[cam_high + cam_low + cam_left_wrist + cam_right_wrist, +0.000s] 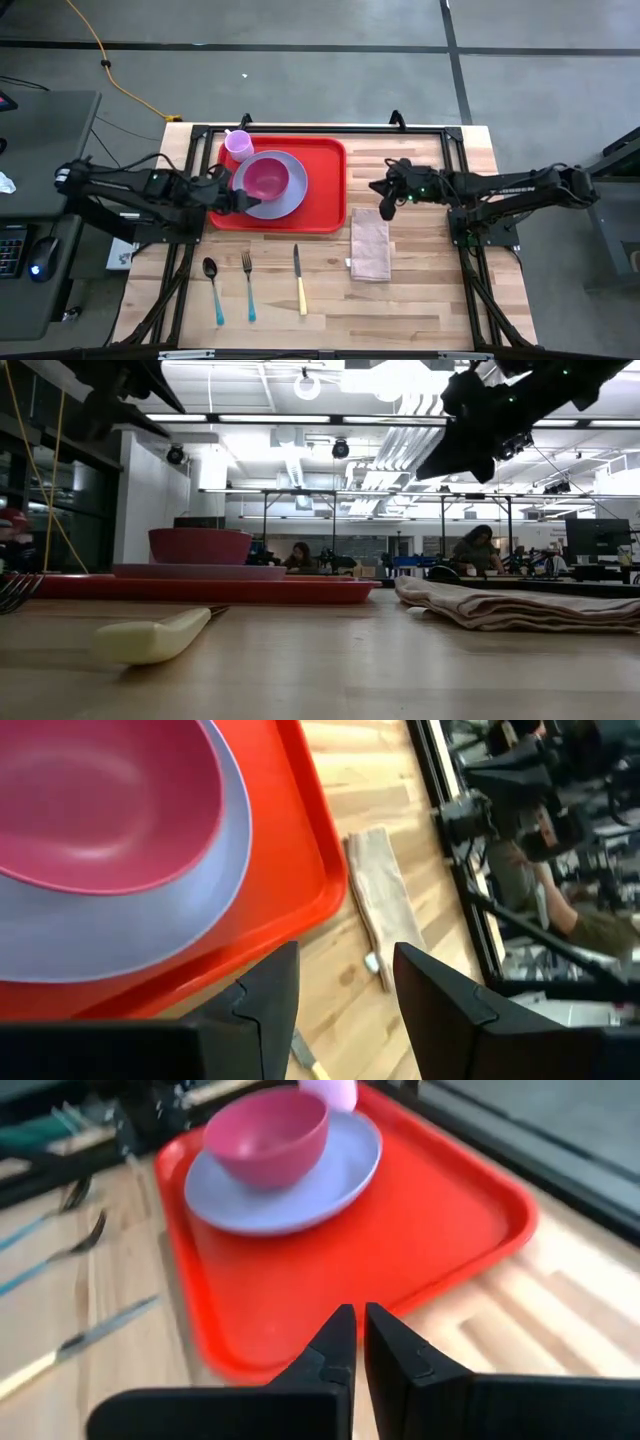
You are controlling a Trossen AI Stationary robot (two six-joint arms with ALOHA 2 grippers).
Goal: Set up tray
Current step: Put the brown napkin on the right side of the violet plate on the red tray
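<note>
Jaws on the right gripper (386, 207) are pressed together with nothing between them; those on the left gripper (236, 203) stand spread and hold nothing. The left gripper sits at the nine o'clock rim of the lavender plate (290, 200), over the tray's near left part. The right gripper hangs just past the tray's three o'clock edge, at the far end of the folded beige cloth (370, 245).

The red tray (322, 175) lies at eleven o'clock of the table (420, 300). On it rests the plate, carrying a pink bowl (265, 178); a small lavender cup (238, 143) stands at the plate's eleven o'clock. Off the tray, toward six o'clock, lie a spoon (213, 290), a fork (248, 285) and a yellow-handled knife (299, 280) in a row, with the cloth at their three o'clock.

Assessment: cutlery and cloth appear not yet placed. Risks:
- The spread left fingers could catch the plate rim and shift plate and bowl.
- A closed right gripper descending on the cloth would push or bunch it, not pick it.
- Flat cutlery may slip from a shallow pinch.
</note>
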